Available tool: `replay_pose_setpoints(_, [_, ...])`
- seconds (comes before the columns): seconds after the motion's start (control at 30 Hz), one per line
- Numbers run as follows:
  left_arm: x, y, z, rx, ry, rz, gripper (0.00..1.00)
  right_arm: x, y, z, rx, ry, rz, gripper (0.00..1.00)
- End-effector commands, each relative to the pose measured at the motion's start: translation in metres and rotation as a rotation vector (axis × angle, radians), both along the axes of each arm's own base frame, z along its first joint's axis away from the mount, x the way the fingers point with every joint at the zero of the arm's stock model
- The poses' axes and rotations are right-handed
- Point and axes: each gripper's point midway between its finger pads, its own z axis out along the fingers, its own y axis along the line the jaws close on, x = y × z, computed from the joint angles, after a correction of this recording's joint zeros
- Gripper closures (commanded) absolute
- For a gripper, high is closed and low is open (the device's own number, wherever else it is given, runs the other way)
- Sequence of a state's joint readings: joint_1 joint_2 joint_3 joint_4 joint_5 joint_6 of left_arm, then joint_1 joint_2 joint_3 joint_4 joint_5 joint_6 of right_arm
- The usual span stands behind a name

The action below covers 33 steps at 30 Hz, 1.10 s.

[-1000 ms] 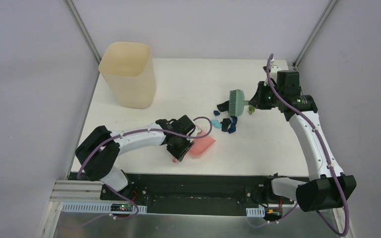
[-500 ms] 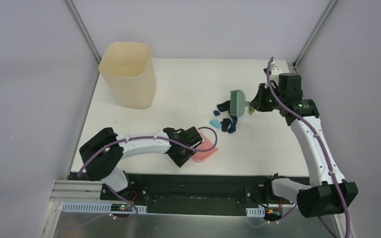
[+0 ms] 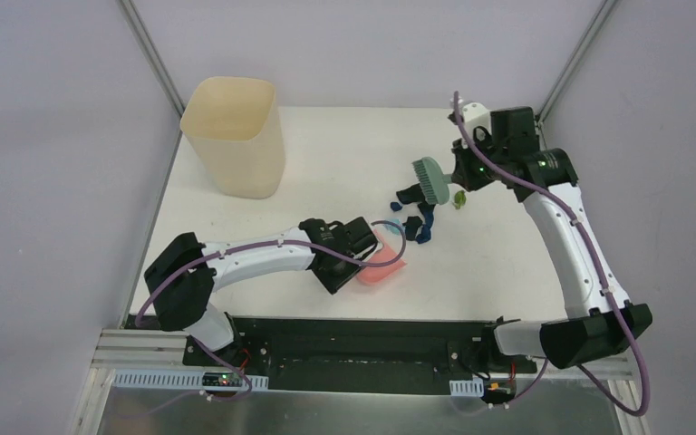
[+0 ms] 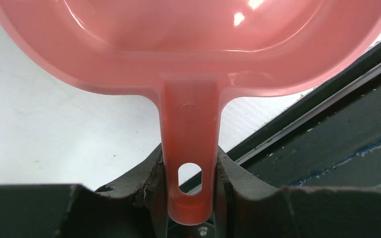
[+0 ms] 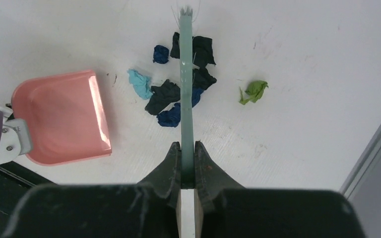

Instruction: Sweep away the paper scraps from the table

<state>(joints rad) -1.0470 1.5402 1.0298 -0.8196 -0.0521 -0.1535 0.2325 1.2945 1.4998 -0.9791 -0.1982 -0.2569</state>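
**Gripped a tool on each side**

Held the left pincer (image 4: 189,173) narrow around the handle (image 4: 188,124) of the pink dustpan (image 3: 386,261), with one finger pressed to each side of the handle beside its hanging hole. Carried the dustpan low over the near middle of the table (image 3: 326,154), close to the black front edge, with its open mouth turned toward the far right. Could not tell whether the lip rested on the table.

Had the right pincer (image 5: 187,148) shut tight on the flat handle of the teal brush (image 3: 430,180). Held the brush head tilted at the far edge of the scrap bunch, right of centre. Saw it edge-on from the right wrist, as a thin teal strip crossing the wads. Could not tell whether the bristles touched anything.

Found the paper scraps (image 5: 162,95) bunched on the table right of centre, between the dustpan's mouth and the brush head. Counted black and dark blue wads touching or overlapping there. Spotted a light blue wad (image 5: 140,83) on the side nearest the dustpan, just beside its mouth yet apart from it. Noted a small dark blue wad (image 5: 160,53) at the left fringe, slightly off the rest. Picked out a green wad (image 5: 253,91) alone to the right of the bunch, clear of the others and near the brush.

Saw the tall cream bin (image 3: 236,136) upright at the far left of the table, well apart from both tools and the scraps.
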Motion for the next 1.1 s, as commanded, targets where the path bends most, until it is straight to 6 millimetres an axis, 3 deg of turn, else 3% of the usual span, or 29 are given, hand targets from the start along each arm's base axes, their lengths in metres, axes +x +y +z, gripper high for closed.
replay_pose_setpoints(0.0, [0.011, 0.001, 0.023, 0.120, -0.004, -0.101, 0.93, 0.011, 0.001, -0.004, -0.234, -0.013, 0.061, 1.00])
replay_pose_setpoints(0.17, [0.025, 0.001, 0.032, 0.246, 0.003, -0.153, 0.96, 0.033, 0.010, -0.013, -0.295, 0.001, 0.047, 1.00])
replay_pose_setpoints(0.47, [0.023, -0.007, 0.006, 0.234, 0.109, -0.125, 0.99, 0.039, 0.055, -0.032, -0.251, 0.085, 0.123, 1.00])
replay_pose_setpoints(0.7, [0.026, -0.013, 0.000, 0.209, 0.146, -0.107, 0.99, 0.043, 0.075, -0.075, -0.351, 0.178, 0.165, 1.00])
replay_pose_setpoints(0.8, [0.028, -0.018, -0.003, 0.202, 0.153, -0.105, 0.99, 0.031, 0.092, -0.089, -0.292, 0.283, 0.205, 1.00])
replay_pose_setpoints(0.87, [0.030, -0.020, -0.005, 0.199, 0.161, -0.101, 0.99, 0.019, 0.107, -0.087, -0.214, 0.337, 0.248, 1.00])
replay_pose_setpoints(0.97, [0.034, -0.021, -0.008, 0.202, 0.164, -0.092, 0.99, -0.005, 0.125, -0.068, -0.088, 0.395, 0.316, 1.00])
replay_pose_setpoints(1.07, [0.036, -0.021, -0.011, 0.201, 0.165, -0.087, 0.99, -0.025, 0.130, -0.045, -0.001, 0.403, 0.347, 1.00])
